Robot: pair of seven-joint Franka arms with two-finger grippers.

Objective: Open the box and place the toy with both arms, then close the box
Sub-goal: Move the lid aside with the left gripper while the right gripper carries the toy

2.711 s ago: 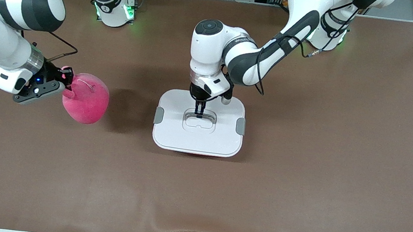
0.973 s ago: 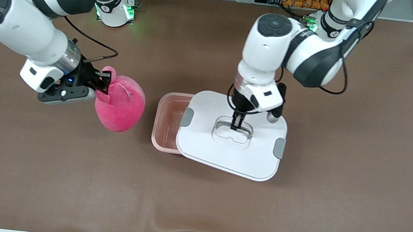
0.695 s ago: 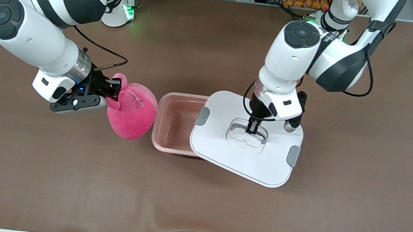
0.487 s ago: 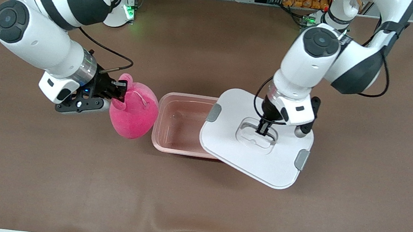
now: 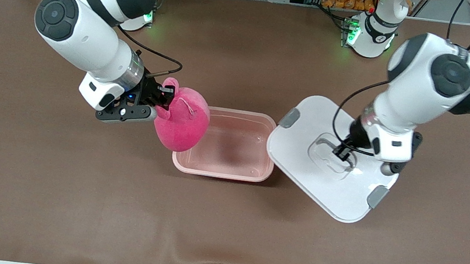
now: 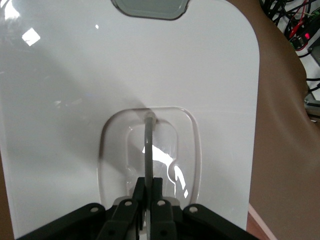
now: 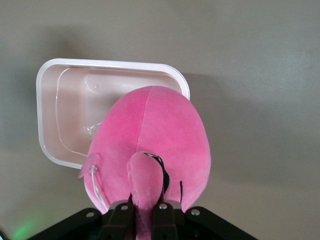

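Fingers of the right tool [image 5: 167, 95] are pressed together on a small ear-like nub of the rounded hot-pink plush toy [image 5: 182, 119]; the right wrist view shows the nub pinched between the black fingers [image 7: 131, 212]. The toy hangs in the air over the rim of the rounded-rectangular translucent pink plastic tub [image 5: 221, 169] at the rim's nine o'clock end in the front view, partly over the bare inside. The tub sits uncovered on the brown bench [image 5: 74, 202], near its middle.

The left tool [image 5: 342, 152] is shut on the thin grey handle [image 6: 148, 150] standing up from the recess in the flat white plastic lid [image 5: 302, 167]. The lid is held up tilted and skewed, at three o'clock from the tub, toward the left arm's end of the bench, its nearest edge close beside the tub's rim. One grey side clip [image 5: 289, 117] shows at the lid's ten o'clock corner, another [image 5: 377, 197] at its four o'clock edge.
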